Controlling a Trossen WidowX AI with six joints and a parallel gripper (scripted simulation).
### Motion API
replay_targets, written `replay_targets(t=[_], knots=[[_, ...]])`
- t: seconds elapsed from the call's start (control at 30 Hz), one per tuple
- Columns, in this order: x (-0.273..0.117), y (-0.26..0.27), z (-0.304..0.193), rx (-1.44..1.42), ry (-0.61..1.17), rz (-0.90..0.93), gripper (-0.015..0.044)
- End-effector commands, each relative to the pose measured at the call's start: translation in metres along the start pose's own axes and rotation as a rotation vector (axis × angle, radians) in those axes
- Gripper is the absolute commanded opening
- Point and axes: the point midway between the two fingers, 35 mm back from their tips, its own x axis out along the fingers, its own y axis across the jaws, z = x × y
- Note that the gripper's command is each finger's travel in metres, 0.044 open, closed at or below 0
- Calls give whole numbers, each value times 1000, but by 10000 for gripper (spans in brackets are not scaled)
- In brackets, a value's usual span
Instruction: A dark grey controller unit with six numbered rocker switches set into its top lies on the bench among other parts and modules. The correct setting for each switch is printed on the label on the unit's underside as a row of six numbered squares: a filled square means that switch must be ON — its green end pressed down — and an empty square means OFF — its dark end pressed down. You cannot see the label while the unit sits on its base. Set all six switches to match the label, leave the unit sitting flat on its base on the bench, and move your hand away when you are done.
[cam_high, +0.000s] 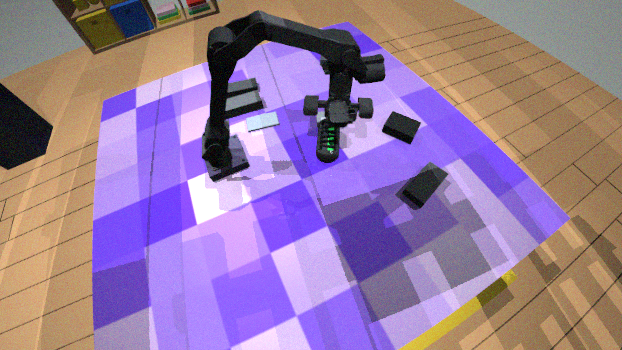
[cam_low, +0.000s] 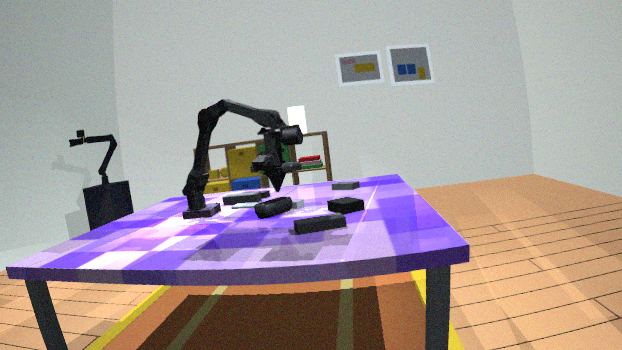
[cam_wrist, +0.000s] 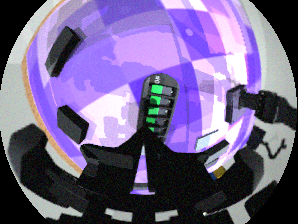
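Observation:
The dark grey controller unit (cam_high: 327, 156) (cam_low: 273, 207) (cam_wrist: 160, 80) lies on the bench with its switches facing up. In the wrist view several rockers show bright green on their left halves and dark on their right halves. The rockers nearest the fingertips are partly hidden, and which ends are pressed down is too small to tell. The label underneath is hidden. My gripper (cam_low: 277, 189) (cam_wrist: 144, 128) is shut and empty, pointing down over the unit's far end. In the exterior view the tips appear just above the unit; contact cannot be told.
A black block (cam_high: 401, 127) (cam_low: 345, 205) (cam_wrist: 73, 124) and a long dark block (cam_high: 425, 185) (cam_low: 320, 223) (cam_wrist: 63, 50) lie to the unit's right in the top view. A pale blue plate (cam_high: 262, 121) (cam_wrist: 207, 140) and dark modules (cam_high: 243, 103) lie left. A grey block (cam_low: 345, 185) is farther back.

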Motion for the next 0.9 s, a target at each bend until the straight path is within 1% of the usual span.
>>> replay_targets(t=[0.0, 0.37, 0.87], knots=[[2, 15, -14, 8, 1, -77, 0], [19, 36, -42, 28, -16, -249, 0], [17, 36, -40, 23, -16, -232, 0]])
